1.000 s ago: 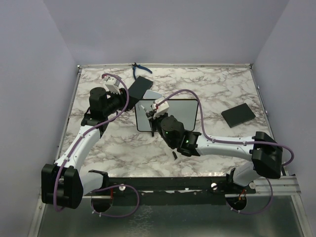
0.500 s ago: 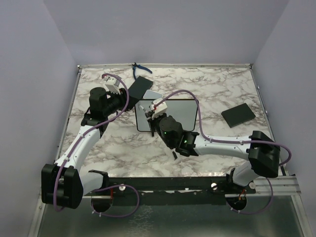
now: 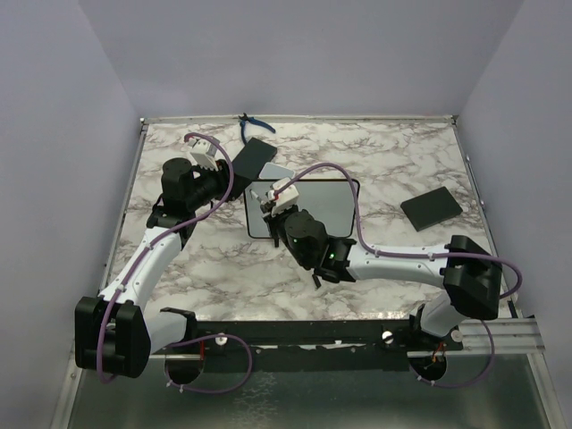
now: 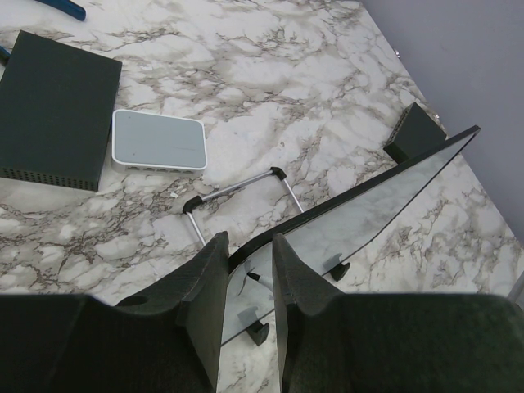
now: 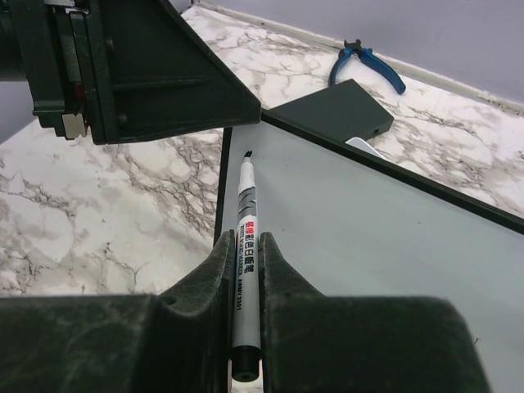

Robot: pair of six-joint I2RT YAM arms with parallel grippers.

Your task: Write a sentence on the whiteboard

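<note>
Marbled worktop carries the whiteboard mid-field from above, long axis left-right, with the right tool over its left end and the left tool beside that edge. Left wrist: narrow jaws straddle the frame, seemingly pinching it. Right wrist alone shows a marker clamped, its tip at the blank corner.

Crowded at the left edge of the whiteboard: pinched there by the left pincer, with the right pincer and its clamped marker leaning in over the same corner. Hemmed in just behind that corner by a black box and a grey-white pad; blue pliers farther back, by the wall. Open worktop right of the board, as far as a black slab. Open too at the near left, between the two arms.
</note>
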